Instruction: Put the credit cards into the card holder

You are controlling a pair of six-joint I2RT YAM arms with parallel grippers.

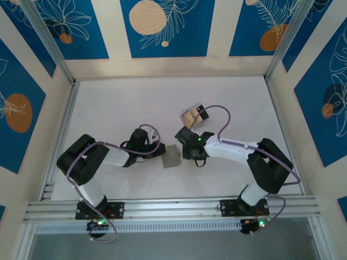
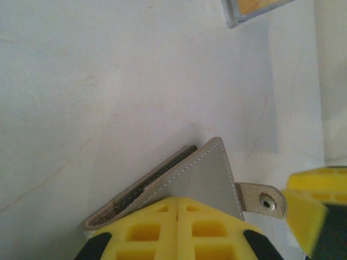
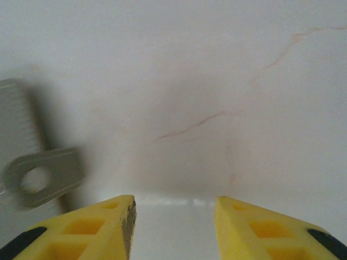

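Step in hand: opening the card holder (image 2: 209,173) on the bench (image 1: 108,108). My left claw (image 2: 178,216), fully closed, bears on its near edge; my right claw (image 3: 174,216), half-open and empty, moves in beside the snap tab (image 3: 46,176). Next, I judge, the right must lift that tab; the credit cards (image 1: 190,115) lie farther back.

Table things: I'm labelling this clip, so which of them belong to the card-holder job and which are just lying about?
Job: card holder; tan card.
Lying about: clear case, which has a tan card inside it.
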